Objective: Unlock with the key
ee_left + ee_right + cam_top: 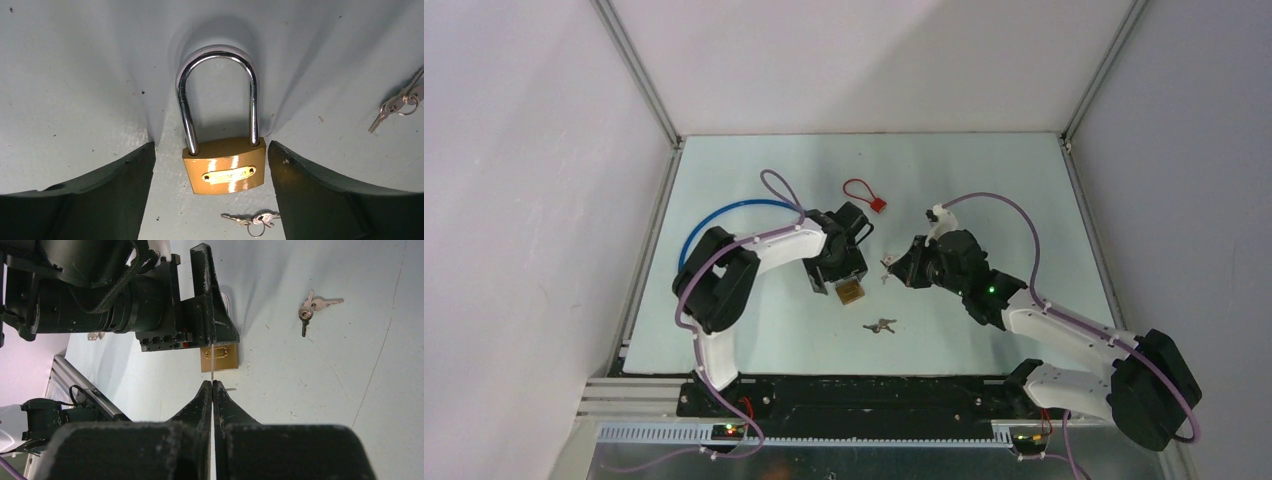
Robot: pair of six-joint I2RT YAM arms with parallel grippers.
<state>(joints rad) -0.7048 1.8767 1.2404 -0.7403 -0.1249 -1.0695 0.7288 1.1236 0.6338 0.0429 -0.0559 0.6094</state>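
A gold padlock lay flat on the pale table, a little left of the middle of the top view. Its silver loop stuck far out of the body. The left gripper hung over it with its jaws wide, one finger on each side, and a gap showed on both sides. The right gripper, just right of the middle, had its jaws pressed tight on a thin key, which pointed toward the padlock. More keys lay below the padlock. A red loop lay higher up.
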